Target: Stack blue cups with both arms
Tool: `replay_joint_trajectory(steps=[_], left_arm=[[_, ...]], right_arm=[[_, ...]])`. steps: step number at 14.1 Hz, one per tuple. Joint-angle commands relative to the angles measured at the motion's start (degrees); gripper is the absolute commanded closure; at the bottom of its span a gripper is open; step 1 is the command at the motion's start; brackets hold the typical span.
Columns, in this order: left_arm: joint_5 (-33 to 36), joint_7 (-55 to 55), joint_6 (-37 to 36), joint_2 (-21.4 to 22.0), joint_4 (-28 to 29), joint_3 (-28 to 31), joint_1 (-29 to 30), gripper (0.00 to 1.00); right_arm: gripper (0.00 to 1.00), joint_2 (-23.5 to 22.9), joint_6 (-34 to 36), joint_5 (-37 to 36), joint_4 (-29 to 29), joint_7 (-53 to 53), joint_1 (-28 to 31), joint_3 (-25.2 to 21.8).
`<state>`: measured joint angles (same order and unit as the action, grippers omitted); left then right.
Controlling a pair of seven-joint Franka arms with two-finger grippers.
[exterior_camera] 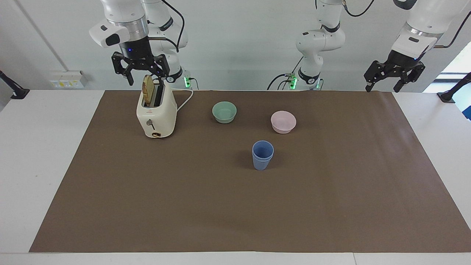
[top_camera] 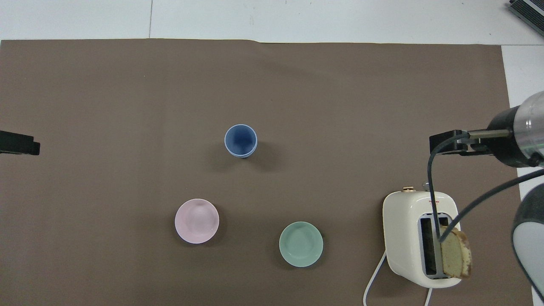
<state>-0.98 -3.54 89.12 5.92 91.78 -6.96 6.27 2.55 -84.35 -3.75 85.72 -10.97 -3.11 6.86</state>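
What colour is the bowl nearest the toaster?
Pale green bowl, clearest in the overhead view.

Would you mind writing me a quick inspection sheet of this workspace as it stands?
Surface: brown mat on a white table.
Job's things: blue cups nested, upright, mid-mat.
Clutter: green bowl and pink bowl nearer the robots than the cups; toaster with a bread slice sticking out.
Grippers: right gripper open, raised over the toaster; left gripper open, waiting raised at the mat's edge.
Cables: toaster cord on the mat.
Surroundings: wall socket.
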Motion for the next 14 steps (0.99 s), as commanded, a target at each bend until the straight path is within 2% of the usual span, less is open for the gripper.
replay_joint_trajectory(steps=[1, 4, 14], left_arm=[[-0.34, 0.55, -1.40, 0.15, -0.82, 0.28, -0.21, 0.00], [-0.34, 0.46, -1.40, 0.15, -0.82, 0.28, -0.21, 0.00], [-0.34, 0.46, -1.40, 0.15, -0.82, 0.28, -0.21, 0.00]], right_arm=[[0.00, -0.80, 1.91, 0.05, -1.78, 2.09, 0.64, -1.06], [0.00, -0.88, 0.51, 4.88, -1.43, 2.09, 0.99, -2.64], [0.00, 0.70, 0.59, 4.27, 1.03, 1.92, 1.61, -2.73]])
